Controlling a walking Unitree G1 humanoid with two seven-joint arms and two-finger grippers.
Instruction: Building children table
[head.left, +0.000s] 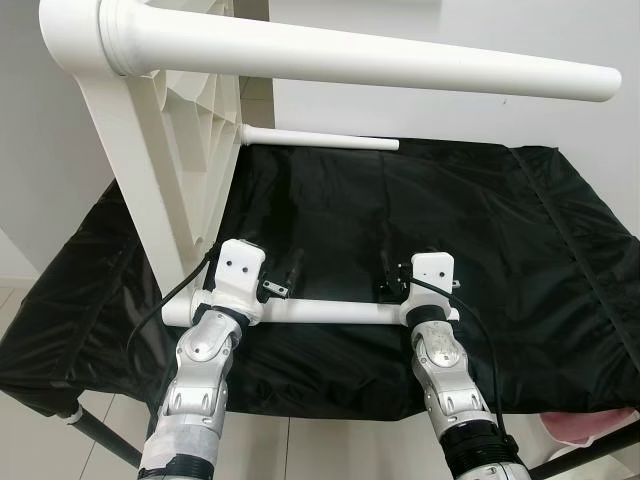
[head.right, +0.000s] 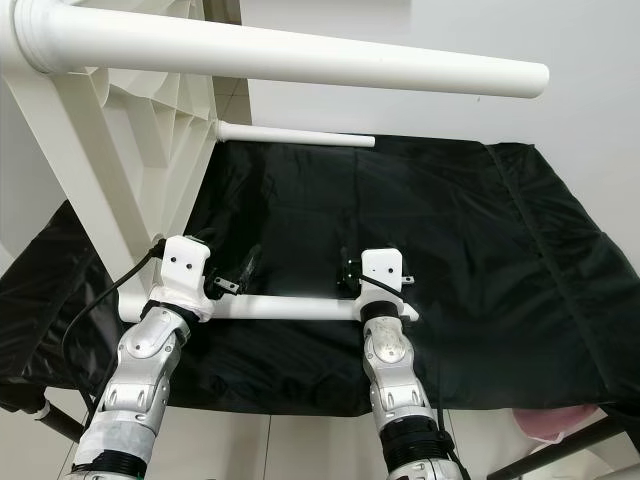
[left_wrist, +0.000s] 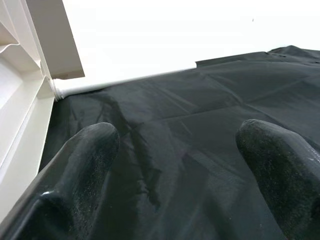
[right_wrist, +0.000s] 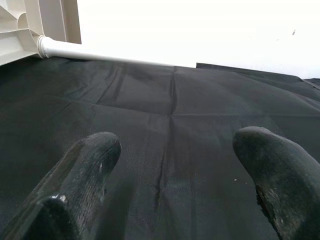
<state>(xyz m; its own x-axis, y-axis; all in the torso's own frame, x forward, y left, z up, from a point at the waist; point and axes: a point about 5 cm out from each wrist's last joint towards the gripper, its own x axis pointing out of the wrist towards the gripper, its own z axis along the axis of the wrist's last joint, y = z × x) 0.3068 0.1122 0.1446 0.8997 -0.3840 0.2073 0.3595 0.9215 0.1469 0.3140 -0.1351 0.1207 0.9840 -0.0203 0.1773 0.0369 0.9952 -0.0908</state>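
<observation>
The white children's table lies on its side on the black cloth. Left gripper and right gripper hover over the nearest leg, jaws apart

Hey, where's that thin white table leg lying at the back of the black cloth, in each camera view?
Left eye view: thin white leg at upper centre, along the black cloth's far edge.
Right eye view: upper centre-left.
Left wrist view: upper left, beyond the left end effector.
Right wrist view: upper left, beyond the right end effector.
Shared landmark: the white tabletop where the leg joins.
</observation>
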